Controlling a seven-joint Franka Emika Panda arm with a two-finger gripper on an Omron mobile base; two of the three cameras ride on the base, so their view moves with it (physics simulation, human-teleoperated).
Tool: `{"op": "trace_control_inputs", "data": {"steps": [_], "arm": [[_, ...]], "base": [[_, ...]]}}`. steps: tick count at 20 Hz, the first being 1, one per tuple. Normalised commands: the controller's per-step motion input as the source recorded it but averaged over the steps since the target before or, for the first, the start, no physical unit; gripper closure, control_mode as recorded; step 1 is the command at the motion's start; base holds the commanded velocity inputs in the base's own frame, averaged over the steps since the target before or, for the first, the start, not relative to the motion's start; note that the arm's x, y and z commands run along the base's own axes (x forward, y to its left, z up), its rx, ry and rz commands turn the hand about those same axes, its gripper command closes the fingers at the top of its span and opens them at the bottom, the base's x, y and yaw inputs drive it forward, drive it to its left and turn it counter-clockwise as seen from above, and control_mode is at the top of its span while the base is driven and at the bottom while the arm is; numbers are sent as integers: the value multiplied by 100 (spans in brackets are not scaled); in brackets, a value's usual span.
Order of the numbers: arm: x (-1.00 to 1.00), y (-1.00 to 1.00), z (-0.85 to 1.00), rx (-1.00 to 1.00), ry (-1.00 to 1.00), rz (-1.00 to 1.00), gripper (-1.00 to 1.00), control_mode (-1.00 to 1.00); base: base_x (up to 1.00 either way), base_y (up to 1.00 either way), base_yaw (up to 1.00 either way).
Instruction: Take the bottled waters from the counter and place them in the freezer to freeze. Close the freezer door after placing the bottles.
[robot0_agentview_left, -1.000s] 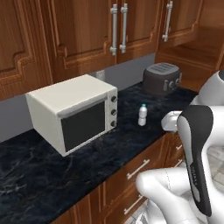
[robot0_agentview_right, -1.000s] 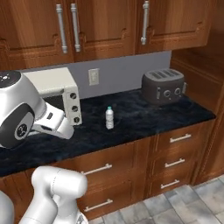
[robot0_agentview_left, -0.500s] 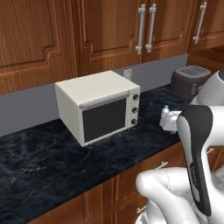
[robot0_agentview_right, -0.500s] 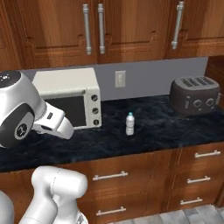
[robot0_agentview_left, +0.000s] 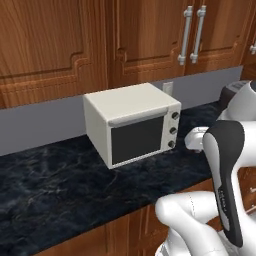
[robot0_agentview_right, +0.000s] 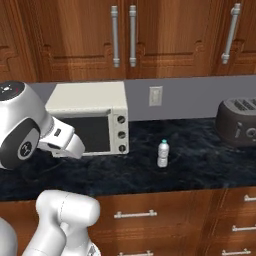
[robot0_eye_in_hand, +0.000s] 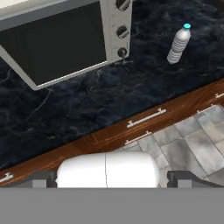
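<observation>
Black marble counter (robot0_agentview_right: 200, 170) carries, from left to right, a cream toaster oven (robot0_agentview_right: 90, 122), one water bottle (robot0_agentview_right: 163, 153) standing upright just right of it and apart from it, and a dark toaster (robot0_agentview_right: 239, 121) further along, while my jaws stand open.

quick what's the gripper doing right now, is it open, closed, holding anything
Gripper: open; its fingertips are visible, spread wide apart. It holds nothing apparent; the small clear ribbed plastic bottle stands on the black marble-patterned countertop.
</observation>
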Motion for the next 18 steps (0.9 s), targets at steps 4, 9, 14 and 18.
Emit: {"op": "trace_control_inputs", "data": {"steps": [4,9,14,18], "arm": [[0,0,0,0,0,0,-100,100],[0,0,0,0,0,0,-100,100],[0,0,0,0,0,0,-100,100],[0,0,0,0,0,0,-100,100]], "base": [[48,0,5],[49,-4,6],[31,-34,13],[35,-60,22]]}}
